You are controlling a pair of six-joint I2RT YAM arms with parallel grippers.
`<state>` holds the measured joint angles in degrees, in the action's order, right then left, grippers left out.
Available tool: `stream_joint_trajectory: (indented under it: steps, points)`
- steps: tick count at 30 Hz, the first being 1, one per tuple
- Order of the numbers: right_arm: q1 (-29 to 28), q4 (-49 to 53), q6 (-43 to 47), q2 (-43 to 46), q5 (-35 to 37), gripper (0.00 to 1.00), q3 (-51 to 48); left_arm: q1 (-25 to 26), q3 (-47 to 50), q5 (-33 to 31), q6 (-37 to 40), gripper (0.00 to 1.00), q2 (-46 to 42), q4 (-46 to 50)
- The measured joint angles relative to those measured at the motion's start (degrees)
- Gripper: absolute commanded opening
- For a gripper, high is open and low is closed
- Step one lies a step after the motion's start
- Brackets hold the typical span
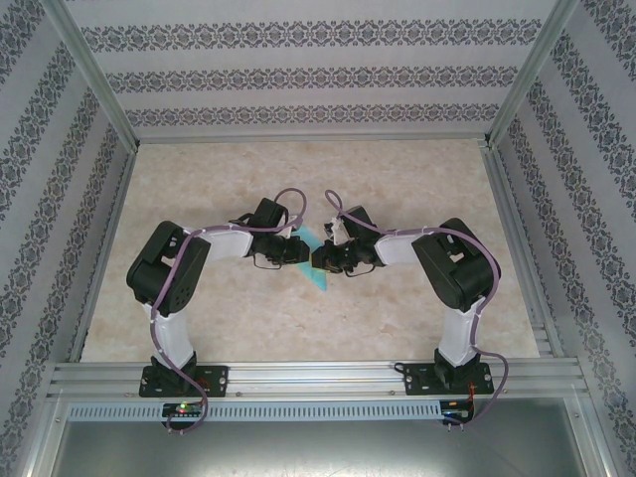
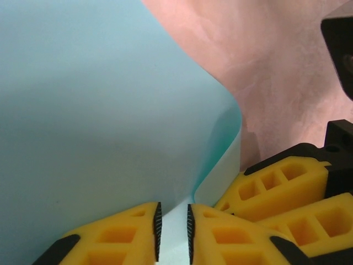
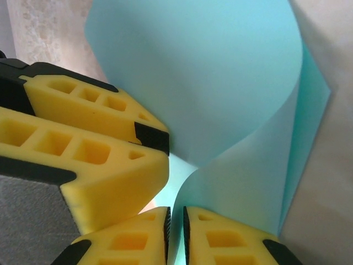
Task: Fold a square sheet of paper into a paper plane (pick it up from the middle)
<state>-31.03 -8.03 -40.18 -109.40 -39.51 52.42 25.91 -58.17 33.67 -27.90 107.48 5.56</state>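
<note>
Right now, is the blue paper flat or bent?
Bent, not flat: the blue paper curls over in a rounded loop in both wrist views. I see no sharp crease.

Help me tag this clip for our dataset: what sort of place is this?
Likely a purpose-built robot test booth, not a home: aluminium frame, patterned wallpaper walls, marble-look tabletop.

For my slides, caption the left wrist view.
Curled teal paper sheet between the jaws of the left gripper, right gripper alongside.
</note>
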Motion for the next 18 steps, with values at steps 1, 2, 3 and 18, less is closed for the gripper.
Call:
stream_joint_trajectory:
  steps: [1, 2, 3, 18]
  points:
    - [0.0, 0.02, 0.02, -0.04, -0.02, 0.19, 0.07, -0.2, 0.0, -0.07, 0.02, 0.31, -0.26, 0.44]
    - [0.0, 0.02, 0.02, -0.11, -0.04, 0.2, 0.15, -0.46, 0.0, -0.09, 0.04, 0.32, -0.7, 0.87]
    - [0.0, 0.04, 0.02, -0.15, -0.09, 0.2, 0.24, -0.66, 0.0, -0.07, 0.07, 0.32, -1.16, 1.31]
    - [-0.37, -0.68, 0.0, -0.15, -1.33, 0.38, 1.09, -3.17, 2.69, 0.44, -0.15, 0.49, -5.68, 2.14]
